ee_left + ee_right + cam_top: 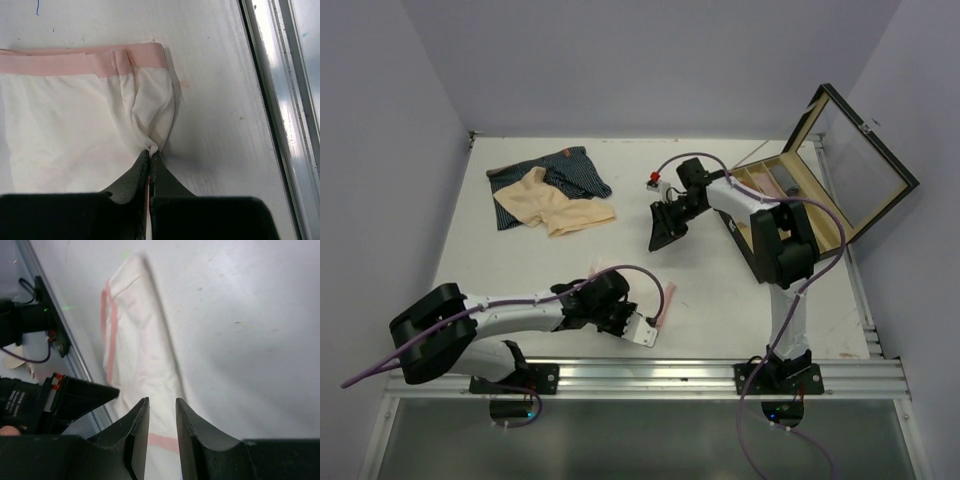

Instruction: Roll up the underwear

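White tabletop [720,290], lower centre of the top view: my left gripper [150,156] is clenched on a fold of the small pink-and-white cloth underwear [75,130]. My right gripper [162,402], mid-frame, is released, holding nothing.

The white table [720,290] carries the pink-and-white garment [75,130] spread near its front edge, just behind the metal rail [650,378]. At the far left the navy striped garment [575,170] lies flat, with the beige garment [555,205] resting partly on it and partly on the tabletop. A wooden box [817,190] sits at the right side, its glass lid [865,165] standing open.
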### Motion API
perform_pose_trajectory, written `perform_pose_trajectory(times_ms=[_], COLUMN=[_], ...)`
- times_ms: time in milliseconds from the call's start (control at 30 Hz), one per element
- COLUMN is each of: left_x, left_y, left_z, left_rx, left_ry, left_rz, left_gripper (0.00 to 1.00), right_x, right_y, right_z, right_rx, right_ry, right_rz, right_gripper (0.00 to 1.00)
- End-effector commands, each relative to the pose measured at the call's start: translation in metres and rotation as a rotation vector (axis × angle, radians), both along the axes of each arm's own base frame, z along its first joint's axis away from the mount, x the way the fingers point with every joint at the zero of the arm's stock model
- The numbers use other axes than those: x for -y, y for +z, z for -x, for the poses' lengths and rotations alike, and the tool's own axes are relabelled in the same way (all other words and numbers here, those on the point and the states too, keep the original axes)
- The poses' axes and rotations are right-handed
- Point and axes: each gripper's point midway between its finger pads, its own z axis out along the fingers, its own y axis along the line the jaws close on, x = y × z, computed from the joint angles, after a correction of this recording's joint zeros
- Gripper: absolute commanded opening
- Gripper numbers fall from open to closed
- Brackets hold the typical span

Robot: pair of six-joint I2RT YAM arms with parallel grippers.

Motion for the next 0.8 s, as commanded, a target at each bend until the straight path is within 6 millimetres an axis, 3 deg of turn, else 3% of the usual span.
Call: perform_pose_trajectory(times_ms=[0, 67, 200, 433, 767], left_x=[0.005, 0.010, 0.014, 0.025, 0.030], left_y=[0.012, 0.021, 0.032, 0.050, 0.060], left_z=[0.016, 0.017, 0.019, 0.014, -0.035], left_rx=[-0.109, -0.142, -0.182, -0.218, -0.211], left_ry=[-0.010, -0.003, -0.004, -0.005, 0.073], left_rz=[-0.008, -0.013, -0.048, -0.063, -0.042], left_gripper=[0.00, 0.00, 0.00, 0.00, 0.00], right_x=[0.015, 0.017, 0.016, 0.002, 0.002], right_y=[-0.007, -0.029, -0.050, -0.061, -0.063], right_z=[-0.013, -0.008, 0.005, 0.040, 0.053], right_rx=[0.062, 0.013, -0.035, -0.076, -0.113], right_ry=[-0.016, -0.016, 0.016, 0.112, 0.136], right_rz=[0.099, 0.143, 0.183, 0.189, 0.174], right_gripper=[0.32, 0.31, 0.29, 0.25, 0.23])
